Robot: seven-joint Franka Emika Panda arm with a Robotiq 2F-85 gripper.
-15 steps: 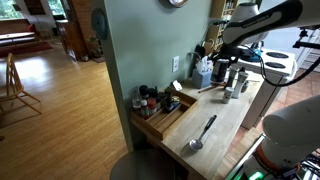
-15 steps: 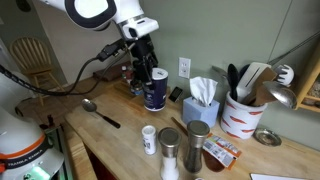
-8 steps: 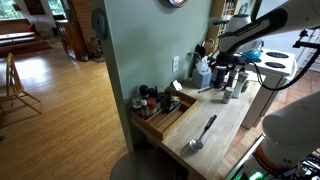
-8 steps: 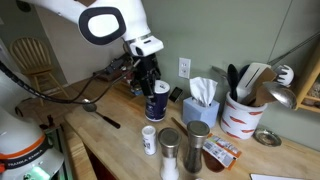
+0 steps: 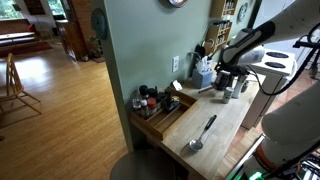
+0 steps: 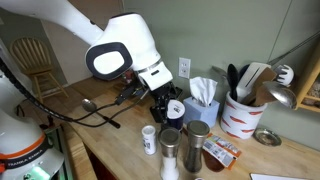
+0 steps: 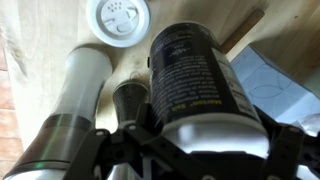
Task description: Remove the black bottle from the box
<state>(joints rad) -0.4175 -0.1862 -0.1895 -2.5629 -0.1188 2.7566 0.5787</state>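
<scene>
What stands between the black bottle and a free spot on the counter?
The jaws hold the black bottle away from the box. In the wrist view a white-lidded jar and a tall shaker stand right beside it, crowding the counter there.

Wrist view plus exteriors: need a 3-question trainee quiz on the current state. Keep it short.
1. True or false: the bottle sits in the box.
2. The pincer is shut on: A) a cup B) the bottle C) nothing.
3. Fill in: the spoon lies ___ the box (inside/outside).
Key: 1 false; 2 B; 3 outside.
</scene>
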